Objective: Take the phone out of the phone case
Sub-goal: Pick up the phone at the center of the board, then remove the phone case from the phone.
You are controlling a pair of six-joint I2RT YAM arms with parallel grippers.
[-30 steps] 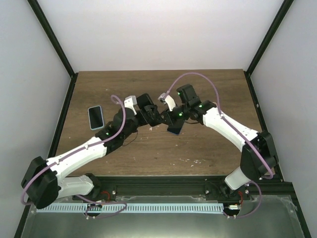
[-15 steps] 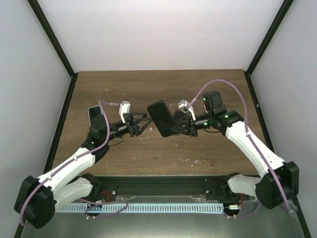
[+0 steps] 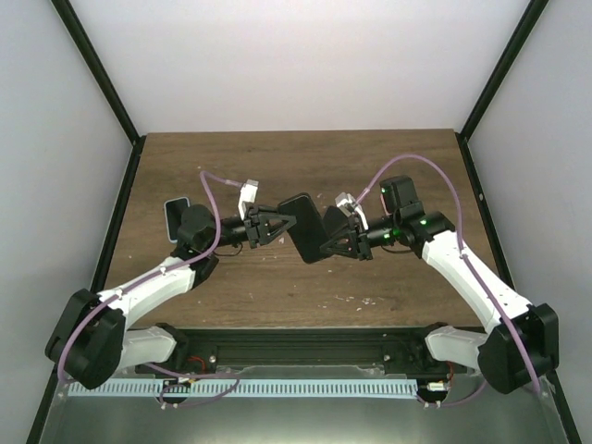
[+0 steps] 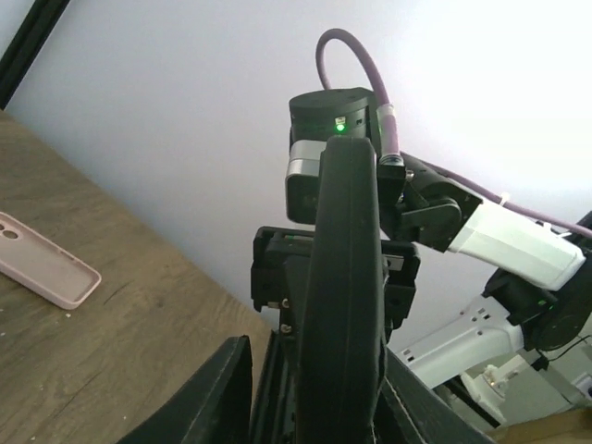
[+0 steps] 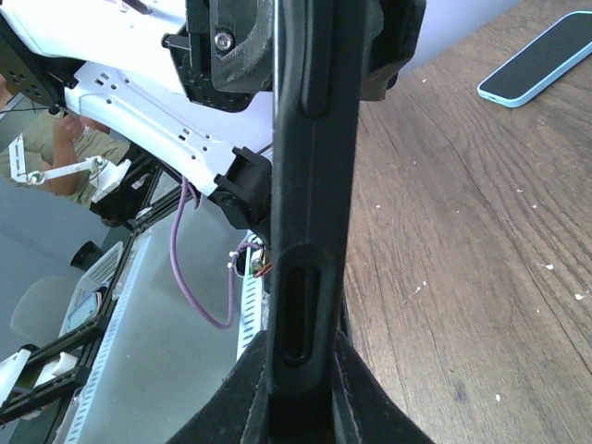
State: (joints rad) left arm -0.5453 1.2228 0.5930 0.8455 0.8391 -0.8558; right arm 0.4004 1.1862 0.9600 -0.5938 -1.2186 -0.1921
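The left gripper (image 3: 280, 225) has swung back in. Half a second ago it hung clear of the phone case (image 3: 301, 227); now its fingers straddle the case's left edge and are closing. The right gripper (image 3: 329, 239) stays clamped on the opposite edge, holding the case aloft over the middle of the table (image 3: 388, 166). The edge-on wrist views do not show whether the phone is inside. It probably is, so the extraction seems not yet begun. A blue-rimmed handset (image 3: 173, 213) lies flat at far left.
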